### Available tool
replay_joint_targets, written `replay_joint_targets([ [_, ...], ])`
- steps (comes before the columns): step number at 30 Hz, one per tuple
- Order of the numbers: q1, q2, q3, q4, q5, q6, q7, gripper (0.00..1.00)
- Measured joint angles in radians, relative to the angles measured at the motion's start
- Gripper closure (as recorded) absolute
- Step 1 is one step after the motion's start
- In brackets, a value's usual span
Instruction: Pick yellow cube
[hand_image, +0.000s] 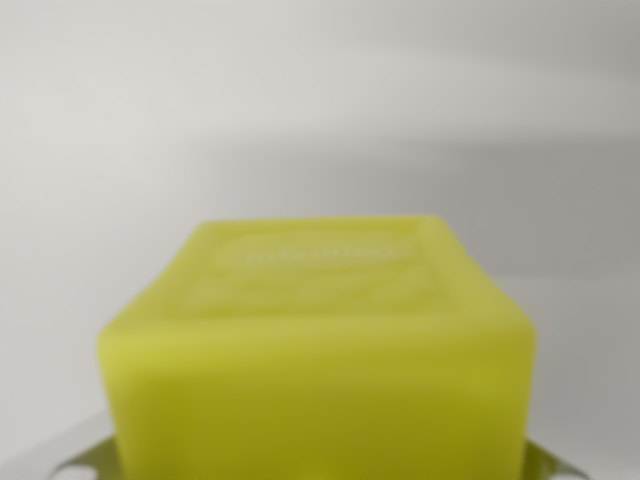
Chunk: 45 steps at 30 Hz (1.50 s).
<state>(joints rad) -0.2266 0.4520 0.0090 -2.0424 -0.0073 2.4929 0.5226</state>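
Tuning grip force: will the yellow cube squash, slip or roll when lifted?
The yellow cube probably stays put rather than rolling: flat faces, squared edges. Its crisp shape hints it's fairly stiff. The smooth, slightly glossy surface could slip. The picture is blurry, so weight is a guess.

A plain pale grey-white surface (320, 90) fills the whole background, out of focus; it is brightest toward the upper left, and a soft, darker grey band (400, 165) crosses it from the wrist view's right; no seam, edge or furniture can be told.
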Motion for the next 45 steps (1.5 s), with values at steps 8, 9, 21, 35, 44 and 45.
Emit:
replay_joint_targets([
  [8,0.0,-0.039,0.0,0.0,0.001,-0.04,-0.001,1.0],
  [9,0.0,-0.044,0.0,0.0,0.001,-0.045,-0.001,1.0],
  [21,0.0,-0.098,0.0,0.007,0.002,-0.106,-0.001,1.0],
  [35,0.0,-0.156,0.0,0.024,0.003,-0.181,-0.002,1.0],
  [44,0.0,-0.19,0.0,0.04,0.004,-0.231,-0.002,1.0],
  [45,0.0,-0.193,0.0,0.042,0.004,-0.236,-0.002,1.0],
])
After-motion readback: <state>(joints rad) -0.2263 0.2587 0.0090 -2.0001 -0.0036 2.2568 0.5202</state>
